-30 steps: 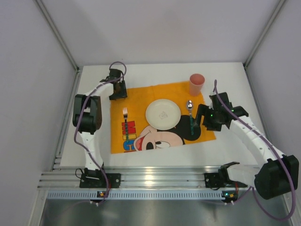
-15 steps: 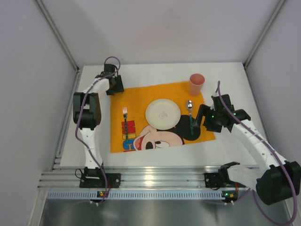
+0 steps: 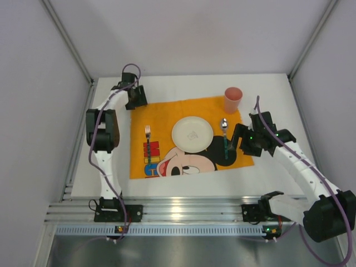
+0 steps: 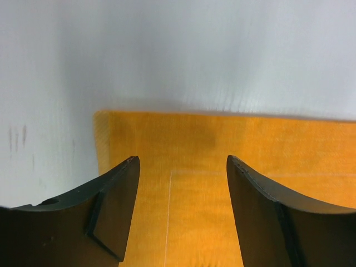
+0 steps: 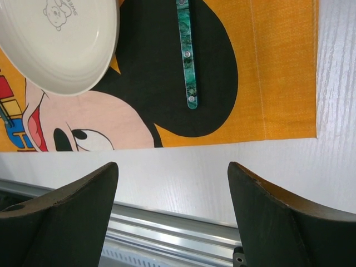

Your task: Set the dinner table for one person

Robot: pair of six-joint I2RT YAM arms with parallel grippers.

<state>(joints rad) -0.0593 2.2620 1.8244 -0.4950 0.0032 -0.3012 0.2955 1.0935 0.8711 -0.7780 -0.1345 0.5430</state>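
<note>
**A:** Where do we find the dinner table?

**B:** It is the broad white top under everything, with both arms bolted at its near edge. The orange Mickey Mouse placemat lies across its middle, and bare white shows on every side of the cloth.

**A:** And what do we see on the cloth?

**B:** We see a white plate near the centre. A fork lies to its left and a spoon to its right (the spoon's handle is mottled green). Neither touches the plate. A pink cup stands upright at the mat's far right corner. We cannot tell whether its foot is on cloth or on bare table.

**A:** How does the left gripper stand?

**B:** Its jaws are spread and we see nothing between them. It hangs over the mat's far left corner. From its wrist we look down on the cloth's edge, with white tabletop beyond it.

**A:** And the right gripper?

**B:** It is released too, with its fingers wide and nothing held. It sits near the mat's right side, just beside the spoon. Its wrist view shows the near hem of the cloth, the strip of table below it, and the metal rail at the table's edge.
</note>
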